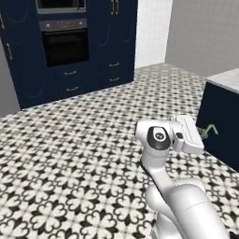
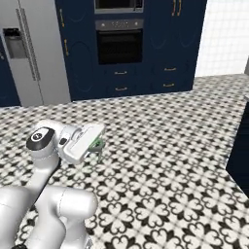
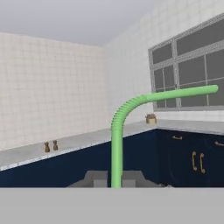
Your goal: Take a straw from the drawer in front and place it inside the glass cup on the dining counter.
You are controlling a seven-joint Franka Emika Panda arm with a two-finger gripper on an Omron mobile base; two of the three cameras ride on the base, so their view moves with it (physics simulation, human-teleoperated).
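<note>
Straw (image 3: pixel 116 144) rising green between the two dark finger tips in the hand view, shaft upright, bent end arcing off to one side across the window (image 3: pixel 192 65). Gripper (image 1: pixel 203 132) clenched on straw near its lower end, carried well above the patterned floor (image 1: pixel 70 154); in the left base view, green tip peeking out just beside a navy counter base (image 1: pixel 221 126) with a pale marble top. Same green sliver showing at the hand in the right base view, out over open floor. Oven (image 2: pixel 119 41) and fridge (image 2: pixel 34 53) standing far across the room. Glass cup not being spotted anywhere, so placement probably some way off. Judging the risks: thin shaft pinched low, long free length above, likely pivoting or slipping in the grip during a wide swing; bent end possibly catching on the counter edge or on the cup rim; straw arriving tilted, tapping the tumbler and tipping it, or missing the mouth altogether. Slow, upright carrying looking wise.
</note>
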